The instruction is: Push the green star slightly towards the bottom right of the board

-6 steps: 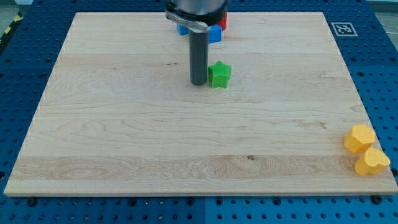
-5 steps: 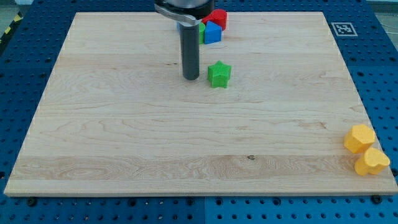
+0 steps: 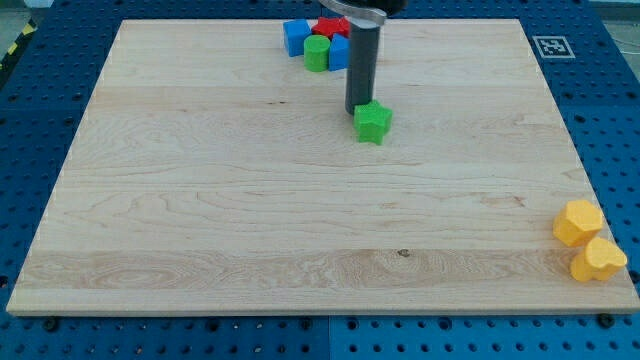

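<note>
The green star (image 3: 374, 123) lies on the wooden board (image 3: 200, 200), right of centre in the upper half. My tip (image 3: 358, 110) is at the star's upper-left edge, touching it or nearly so. The dark rod rises from there toward the view's top.
A cluster stands at the top centre: a blue block (image 3: 296, 37), a green block (image 3: 317, 54), a red block (image 3: 328, 27) and another blue block (image 3: 339, 52) partly behind the rod. Two yellow blocks (image 3: 578, 222) (image 3: 598, 260) sit at the board's lower right edge. A marker tag (image 3: 549, 46) is at the top right.
My tip moved from the star's left side around to its upper left. The star has shifted to the right and slightly down.
</note>
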